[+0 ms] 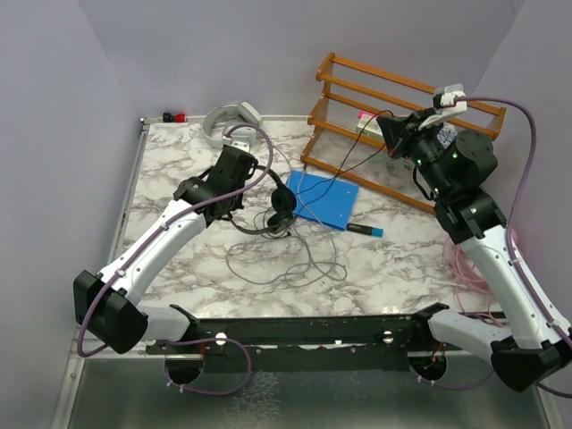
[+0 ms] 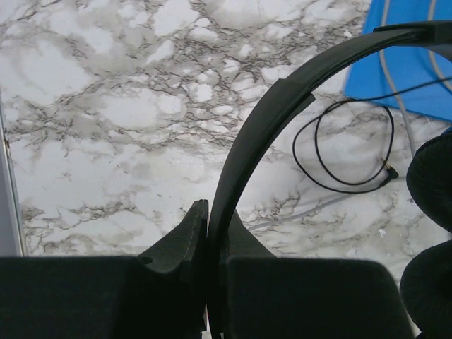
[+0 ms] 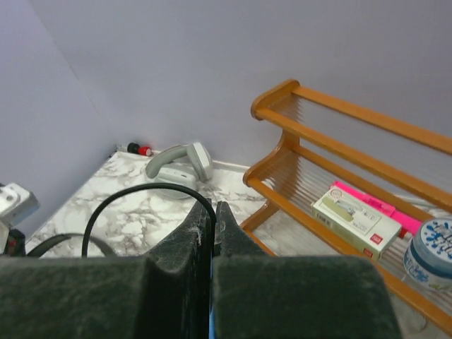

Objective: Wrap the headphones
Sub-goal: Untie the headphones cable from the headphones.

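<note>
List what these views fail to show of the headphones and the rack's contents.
Pink cable: top view, the right arm covers where it leads; no earcups in sight.
Black headphones: left wrist view, ear pads cut off by the right edge.
Thin black cable: right wrist view, its pinched part hidden between the right gripper's fingers.
Box on the wooden rack: right wrist view, print too small.

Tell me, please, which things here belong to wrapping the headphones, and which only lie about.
For the job: black headphones, headband in the left jaws; their thin black cable, in the right jaws.
Lying about: blue pad; wooden rack; white box; tin; marker; grey-white headphones; pink cable.
</note>
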Controlling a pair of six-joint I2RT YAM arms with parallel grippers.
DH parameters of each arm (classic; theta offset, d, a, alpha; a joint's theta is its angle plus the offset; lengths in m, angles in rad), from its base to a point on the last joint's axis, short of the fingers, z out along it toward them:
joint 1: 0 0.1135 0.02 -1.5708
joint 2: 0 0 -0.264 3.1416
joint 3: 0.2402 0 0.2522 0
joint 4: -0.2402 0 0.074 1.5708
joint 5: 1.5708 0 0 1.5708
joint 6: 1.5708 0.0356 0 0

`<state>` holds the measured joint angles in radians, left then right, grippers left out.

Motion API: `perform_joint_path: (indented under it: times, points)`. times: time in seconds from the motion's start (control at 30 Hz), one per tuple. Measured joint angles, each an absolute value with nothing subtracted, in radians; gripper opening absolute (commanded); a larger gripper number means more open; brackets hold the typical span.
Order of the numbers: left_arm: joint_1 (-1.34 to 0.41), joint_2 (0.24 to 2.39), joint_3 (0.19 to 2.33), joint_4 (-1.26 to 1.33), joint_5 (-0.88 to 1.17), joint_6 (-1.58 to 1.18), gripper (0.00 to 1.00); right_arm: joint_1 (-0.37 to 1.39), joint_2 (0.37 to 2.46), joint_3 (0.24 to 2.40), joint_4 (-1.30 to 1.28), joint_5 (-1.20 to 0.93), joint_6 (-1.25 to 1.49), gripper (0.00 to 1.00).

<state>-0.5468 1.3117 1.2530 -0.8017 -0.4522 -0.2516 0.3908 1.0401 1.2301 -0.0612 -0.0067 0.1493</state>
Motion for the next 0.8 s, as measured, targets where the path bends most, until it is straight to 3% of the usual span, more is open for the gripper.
perform_joint_path:
  times: [0.33, 0.8]
  points:
    - [-0.558, 1.298, 1.233, -0.761, -0.278, -0.190, 0.00, 0.390, 1.177, 1.317, -0.069, -0.019, 0.110, 0.01]
    - [-0.559, 1.267, 1.203, -0.734, 0.203, -0.134, 0.00, 0.387, 1.316, 1.405, -0.067, -0.043, 0.097, 0.01]
